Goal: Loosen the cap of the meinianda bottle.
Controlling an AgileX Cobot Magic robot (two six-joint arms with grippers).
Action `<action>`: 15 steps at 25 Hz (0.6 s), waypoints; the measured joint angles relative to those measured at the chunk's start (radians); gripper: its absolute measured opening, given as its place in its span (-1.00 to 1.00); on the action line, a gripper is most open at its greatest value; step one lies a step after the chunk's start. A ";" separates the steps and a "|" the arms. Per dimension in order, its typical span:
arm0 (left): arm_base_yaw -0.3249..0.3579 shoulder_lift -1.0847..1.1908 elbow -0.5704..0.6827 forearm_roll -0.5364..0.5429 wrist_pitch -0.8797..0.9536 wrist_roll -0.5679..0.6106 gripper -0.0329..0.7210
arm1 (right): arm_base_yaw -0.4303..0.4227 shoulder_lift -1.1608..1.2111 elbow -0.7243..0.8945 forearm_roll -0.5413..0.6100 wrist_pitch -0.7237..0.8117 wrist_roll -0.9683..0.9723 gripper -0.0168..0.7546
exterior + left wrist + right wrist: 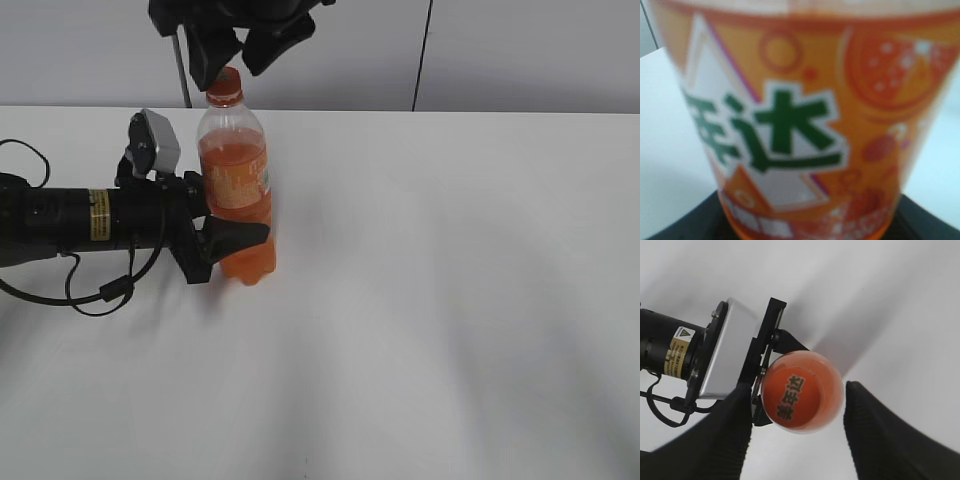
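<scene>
Left end effector (225, 235), black and reaching in horizontally from the left edge of the scene, is clamped on the lower half of the meinianda bottle (238, 185), one finger crossing the near side of the ribbed body below the label; its wrist view is filled by the blurred orange-and-white label with green characters, black finger edges showing at the bottom corners. Right end effector (243, 50) hangs from above at the far side, its two dark fingers spread to either side of the cap (225, 83); the right wrist view looks straight down on the orange cap (801, 392) with fingers (880, 435) apart from it on both sides, not gripping it. A white surface (430, 300) carries the bottle left of centre, toward the far half. Behind it runs a pale grey wall (520, 50) with a dark vertical seam. Upright stands the bottle, long axis vertical, cap pointing up, orange drink filling it to the shoulder, clear plastic above.
</scene>
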 joint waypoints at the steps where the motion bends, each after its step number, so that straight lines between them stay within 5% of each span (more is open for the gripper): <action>1: 0.000 0.000 0.000 0.000 0.000 0.000 0.15 | 0.000 0.001 0.000 0.003 0.000 -0.001 0.14; 9: 0.000 0.000 0.000 0.001 0.000 0.000 0.15 | 0.000 0.003 -0.003 0.013 0.000 -0.010 0.04; 15: 0.000 0.000 0.000 0.005 -0.001 0.000 0.15 | 0.000 0.003 -0.003 0.018 0.000 -0.055 -0.30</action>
